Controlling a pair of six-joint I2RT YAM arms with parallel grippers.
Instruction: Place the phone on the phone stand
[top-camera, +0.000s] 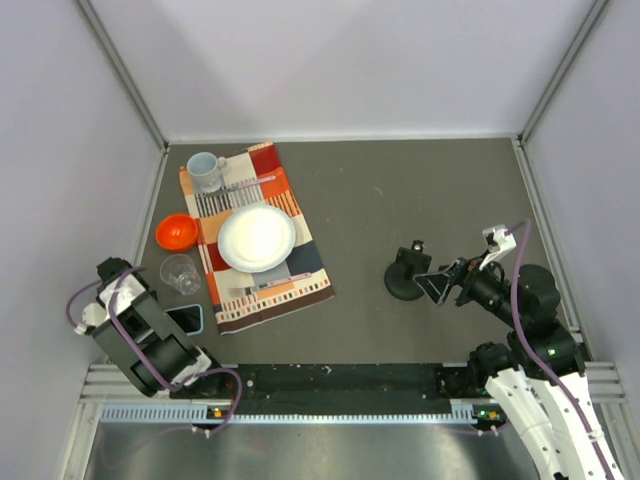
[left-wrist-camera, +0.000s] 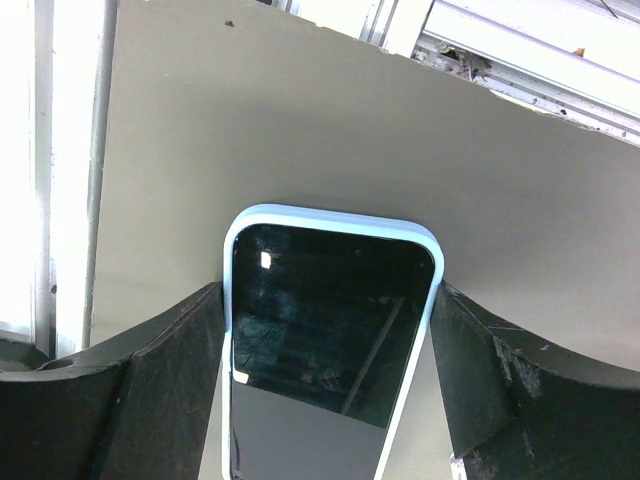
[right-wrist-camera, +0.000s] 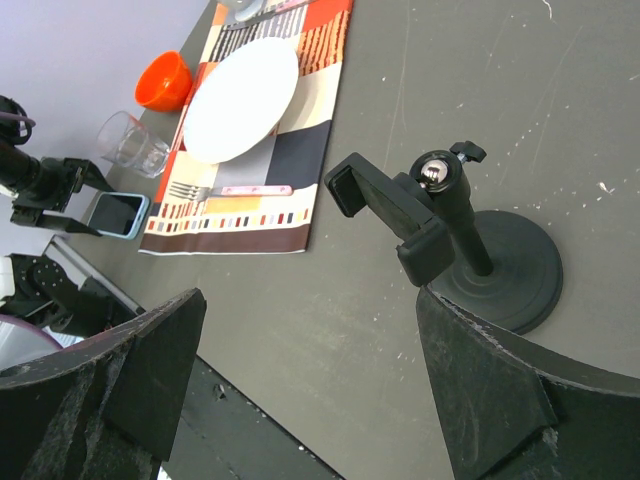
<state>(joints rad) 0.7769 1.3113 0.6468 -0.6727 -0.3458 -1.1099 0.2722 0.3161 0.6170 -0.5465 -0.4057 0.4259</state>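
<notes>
My left claw (left-wrist-camera: 330, 300) straddles the phone (left-wrist-camera: 330, 345), which lies flat on the counter (left-wrist-camera: 300, 130); I can't tell if it grips. A pinch on those slim edges could slip. My right claw (right-wrist-camera: 305, 310) is released, with the phone stand (right-wrist-camera: 465, 232) just ahead.

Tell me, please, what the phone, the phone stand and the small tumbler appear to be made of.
The phone: glossy glass-like screen with reflections; its pale blue rim looks like plastic or silicone. The phone stand: matte black, probably plastic, though the disc base could be metal. The tumbler: see-through, so glass or clear plastic.
</notes>
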